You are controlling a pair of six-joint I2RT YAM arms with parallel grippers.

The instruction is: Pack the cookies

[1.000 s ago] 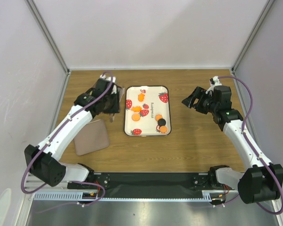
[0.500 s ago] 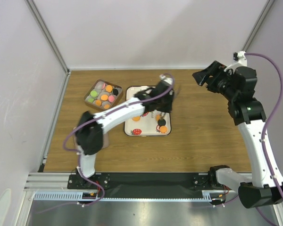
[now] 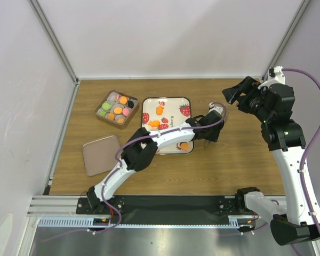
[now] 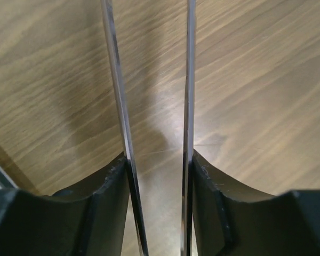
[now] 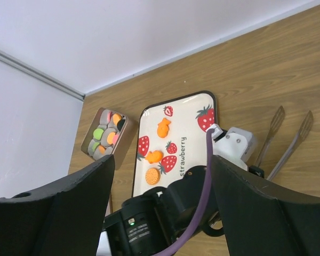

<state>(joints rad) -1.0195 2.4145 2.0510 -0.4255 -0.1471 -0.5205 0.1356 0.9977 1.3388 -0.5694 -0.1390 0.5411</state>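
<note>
We're using the tray (image 3: 173, 108) as our anchor here. Most of the cookies (image 3: 118, 110) sit in the open box (image 3: 109, 120) just beside the tray's far-left corner. A few orange ones (image 3: 160, 110) lie on the tray itself, mostly toward its far-left part, with one by its near-right corner. More could be hiding under the arm, we can't tell. The lid (image 3: 101, 154) lies flat off the tray's near-left corner, apart from the box. Our guess is it's parked there so the box is open for loading.

The left arm (image 3: 168, 134) lies diagonally across the near half of the tray, and its jaws poke out past the tray's right edge. They're long thin blades (image 5: 278, 118) with a narrow gap between them. Only the bare wood of the surface (image 3: 229, 165) shows through, so nothing is held. There's no cookie out there, so we figure the jaws have to go over the tray before they can grab anything.

The right arm (image 3: 281, 136) is up high, well right of the tray, jaws spread wide and empty. We reckon it's held out there to give the left arm room, and its camera looks down over the tray from there.

Room-wise, there's lots of bare wood right of the tray and on its near side. The fiddly bits look like the tray's raised rim and the thin strip between tray and box.
</note>
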